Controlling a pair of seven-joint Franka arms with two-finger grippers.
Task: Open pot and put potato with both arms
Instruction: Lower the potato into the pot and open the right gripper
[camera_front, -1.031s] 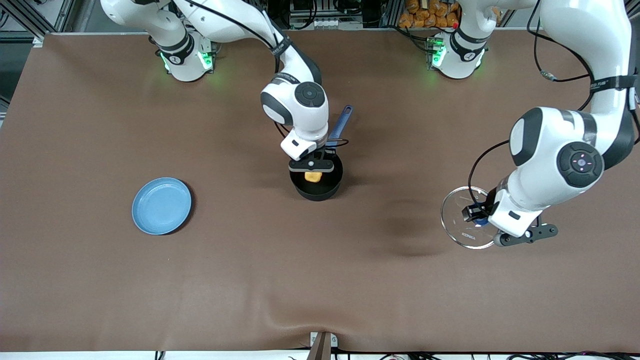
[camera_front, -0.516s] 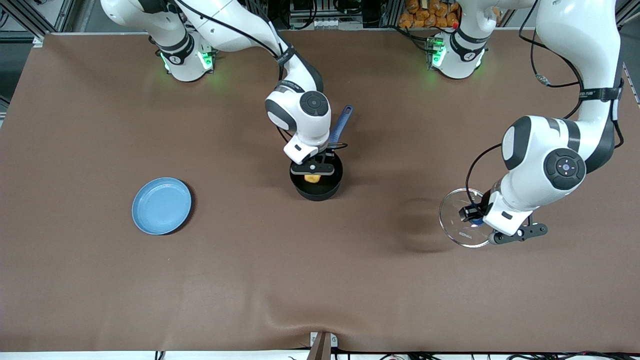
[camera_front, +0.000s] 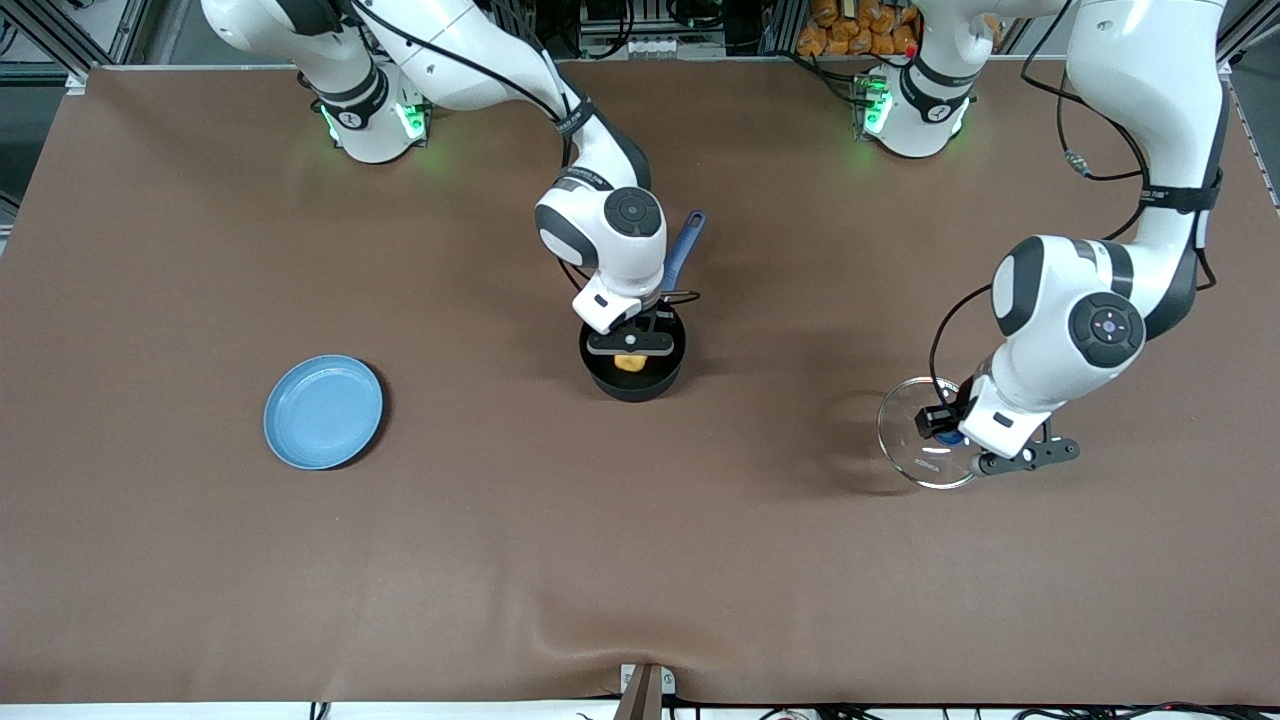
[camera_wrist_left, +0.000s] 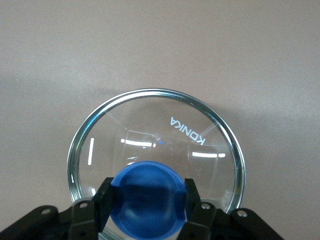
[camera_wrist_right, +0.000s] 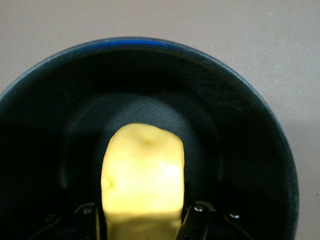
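Observation:
The black pot (camera_front: 633, 386) stands uncovered mid-table, its blue handle (camera_front: 683, 245) pointing toward the robots' bases. My right gripper (camera_front: 630, 345) reaches down into the pot (camera_wrist_right: 260, 115), opening around the yellow potato (camera_front: 629, 363). In the right wrist view the potato (camera_wrist_right: 143, 170) sits between the fingers, low over the pot's dark floor. The clear glass lid (camera_front: 915, 445) is held low over the table toward the left arm's end. My left gripper (camera_wrist_left: 147, 200) is shut on its blue knob (camera_wrist_left: 147, 190), and the lid's metal rim (camera_wrist_left: 150, 92) shows in part.
A flat blue plate (camera_front: 323, 411) lies toward the right arm's end of the table, well away from the pot. Brown cloth (camera_front: 640, 560) covers the table, with a ripple at its front edge.
My right gripper has sunk lower into the pot with the potato. The left arm has drawn the lid slightly toward the pot and downward, its shadow closing in.

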